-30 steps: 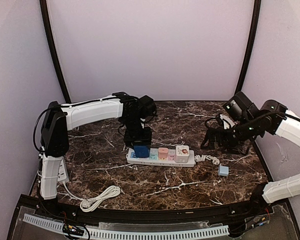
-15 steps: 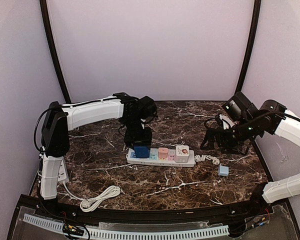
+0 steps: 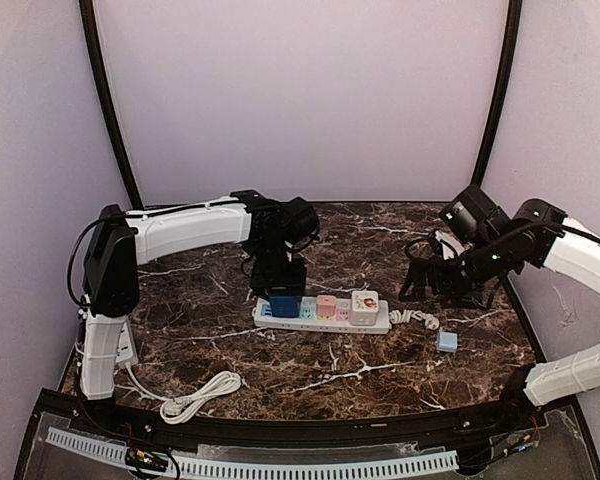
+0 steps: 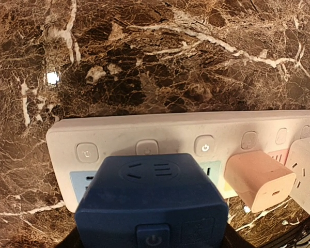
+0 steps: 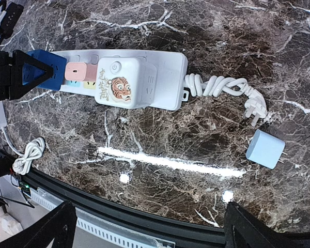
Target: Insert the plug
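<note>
A dark blue plug (image 3: 283, 306) (image 4: 152, 201) is held just above the left end of the white power strip (image 3: 320, 324) (image 4: 170, 129). It covers a socket there, and its prongs are hidden. My left gripper (image 3: 279, 288) (image 4: 152, 244) stands right over it, shut on the plug. Black fingers show at both lower corners of the plug in the left wrist view. In the right wrist view the same plug (image 5: 44, 67) shows between those fingers (image 5: 13, 70). My right gripper (image 3: 435, 285) (image 5: 150, 230) hangs open, right of the strip (image 5: 165, 59), with nothing in it.
On the strip stand a pink plug (image 3: 326, 305) (image 4: 258, 178) and a white cube adapter with a tiger picture (image 3: 364, 303) (image 5: 121, 82). The strip's bundled cord (image 3: 415, 318) (image 5: 222, 88) lies at its right end. A light blue adapter (image 3: 447, 341) (image 5: 267, 149) lies loose. A white cable coil (image 3: 195, 398) lies front left.
The left wrist has shifted slightly over the strip and the blue plug sits a touch lower. The right arm has edged a little lower.
</note>
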Controlling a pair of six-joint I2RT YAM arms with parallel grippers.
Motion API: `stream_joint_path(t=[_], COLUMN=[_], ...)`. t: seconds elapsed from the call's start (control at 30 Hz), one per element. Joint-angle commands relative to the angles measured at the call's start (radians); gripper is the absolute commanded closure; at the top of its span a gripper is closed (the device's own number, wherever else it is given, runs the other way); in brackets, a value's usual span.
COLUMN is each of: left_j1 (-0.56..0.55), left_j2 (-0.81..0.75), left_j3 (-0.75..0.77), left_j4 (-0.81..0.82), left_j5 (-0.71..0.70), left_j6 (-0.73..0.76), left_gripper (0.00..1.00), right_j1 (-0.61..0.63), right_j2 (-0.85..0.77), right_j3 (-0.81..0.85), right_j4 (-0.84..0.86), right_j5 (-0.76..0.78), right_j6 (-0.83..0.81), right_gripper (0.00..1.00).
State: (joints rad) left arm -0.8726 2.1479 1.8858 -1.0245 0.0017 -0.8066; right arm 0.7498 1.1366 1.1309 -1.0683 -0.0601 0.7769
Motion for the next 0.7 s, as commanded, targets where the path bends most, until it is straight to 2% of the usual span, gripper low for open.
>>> stream_joint_path(t=[0.0,0.67], left_j1=[-0.023,-0.060], left_j2=[0.003,0.050], left_j3=[-0.042,-0.061], left_j4=[0.002,0.030], left_j5=[-0.052,-0.088], left_j6=[-0.051,-0.079], left_gripper=[0.99,0.99], right_j1=[-0.006,-0.006], right_j2=[0.013,0.006], right_j3=[0.017,0.002], right_j4=[0.021,0.016], right_j5=[0.013,0.020], right_j6=[-0.017,-0.007], right_gripper=[0.01,0.01])
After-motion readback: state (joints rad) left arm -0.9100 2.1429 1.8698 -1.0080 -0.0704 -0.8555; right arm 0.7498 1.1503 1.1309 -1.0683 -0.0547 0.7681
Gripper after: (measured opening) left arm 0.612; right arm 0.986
